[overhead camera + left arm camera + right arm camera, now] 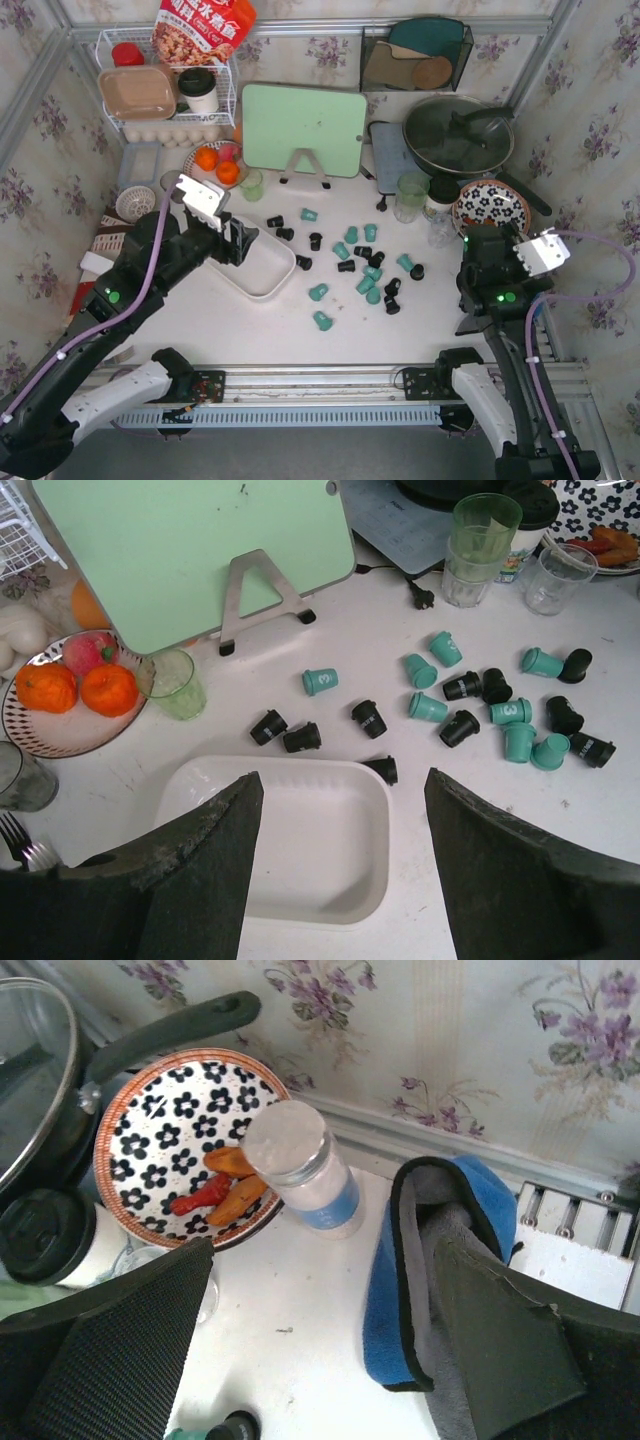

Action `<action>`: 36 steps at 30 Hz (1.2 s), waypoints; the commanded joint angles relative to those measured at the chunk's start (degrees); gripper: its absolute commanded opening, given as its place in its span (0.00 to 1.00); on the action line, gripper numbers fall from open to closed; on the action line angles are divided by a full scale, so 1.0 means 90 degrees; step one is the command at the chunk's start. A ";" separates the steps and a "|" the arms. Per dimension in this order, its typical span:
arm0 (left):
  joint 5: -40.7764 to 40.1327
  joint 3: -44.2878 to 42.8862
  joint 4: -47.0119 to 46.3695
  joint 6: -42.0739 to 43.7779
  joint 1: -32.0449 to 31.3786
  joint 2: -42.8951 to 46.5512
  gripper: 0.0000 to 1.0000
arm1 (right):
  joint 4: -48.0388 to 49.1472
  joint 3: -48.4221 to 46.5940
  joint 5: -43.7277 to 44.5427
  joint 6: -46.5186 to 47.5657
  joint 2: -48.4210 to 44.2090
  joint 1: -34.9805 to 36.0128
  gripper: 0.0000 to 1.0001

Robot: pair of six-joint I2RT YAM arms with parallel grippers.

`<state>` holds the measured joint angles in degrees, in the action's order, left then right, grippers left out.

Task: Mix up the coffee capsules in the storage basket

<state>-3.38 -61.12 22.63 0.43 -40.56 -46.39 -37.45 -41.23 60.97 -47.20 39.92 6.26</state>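
The storage basket (pixel 282 283), a shallow white dish, sits left of centre on the table and is empty; it also shows in the left wrist view (pixel 385 815). Several teal and black coffee capsules (pixel 352 252) lie scattered on the table to its right, also in the left wrist view (pixel 470 705). One black capsule (pixel 383 770) lies against the basket's far right corner. My left gripper (pixel 235 243) is open and empty above the basket's left part (pixel 340 780). My right gripper (pixel 487 262) is open and empty at the right, apart from the capsules (pixel 325 1245).
A green cutting board (pixel 300 130) on a stand, a plate of oranges (pixel 215 165) and green cups (pixel 410 190) stand behind the capsules. A floral plate (pixel 490 205), a pan (pixel 458 135) and a wire rack (pixel 170 100) line the back. A blue cloth (pixel 400 1290) and a jar (pixel 300 1170) lie by the right gripper.
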 commanded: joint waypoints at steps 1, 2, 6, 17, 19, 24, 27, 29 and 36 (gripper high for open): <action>-0.0093 -0.0054 -0.0063 0.0032 0.0028 -0.0065 0.69 | -0.0184 -0.0503 -0.0482 0.0899 -0.0027 -0.0002 1.00; -0.0094 -0.0054 -0.0055 0.0009 0.0043 -0.0096 0.69 | 0.0018 -0.0589 -0.0617 0.1270 -0.0022 -0.0007 1.00; -0.0084 -0.0101 0.0011 -0.0050 0.0089 -0.0208 0.70 | 0.0894 -0.0707 -0.1699 0.2847 -0.0098 -0.0003 1.00; -0.0125 -0.0066 -0.0007 -0.0195 0.0255 -0.0413 0.73 | 0.2617 -0.0497 -0.5418 0.3755 0.0198 -0.0004 1.00; -0.0177 -0.0055 0.0004 -0.0247 0.0277 -0.0448 0.73 | 0.2816 -0.0491 -0.5859 0.3661 0.0300 -0.0004 1.00; -0.0469 -0.0018 0.0028 -0.0463 0.0359 -0.0581 0.83 | 0.3826 0.0058 -0.5753 0.3184 0.0102 -0.0007 1.00; -0.0713 -0.0009 0.0085 -0.0686 0.0402 -0.0734 0.92 | 0.4348 0.0313 -0.5969 0.3163 0.0160 -0.0012 1.00; -0.0873 -0.0059 0.0203 -0.0841 0.0405 -0.0874 1.00 | 0.4348 0.0264 -0.6268 0.3194 0.0397 -0.0012 1.00; -0.2119 -0.0269 0.1294 -0.2071 0.0492 -0.1297 0.99 | 0.4581 0.0350 -0.7708 0.3257 0.1359 -0.0012 1.00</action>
<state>-15.29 -63.24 27.88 -10.90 -36.77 -57.36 -1.08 -39.51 1.23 -17.82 49.58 6.15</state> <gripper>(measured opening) 0.990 0.999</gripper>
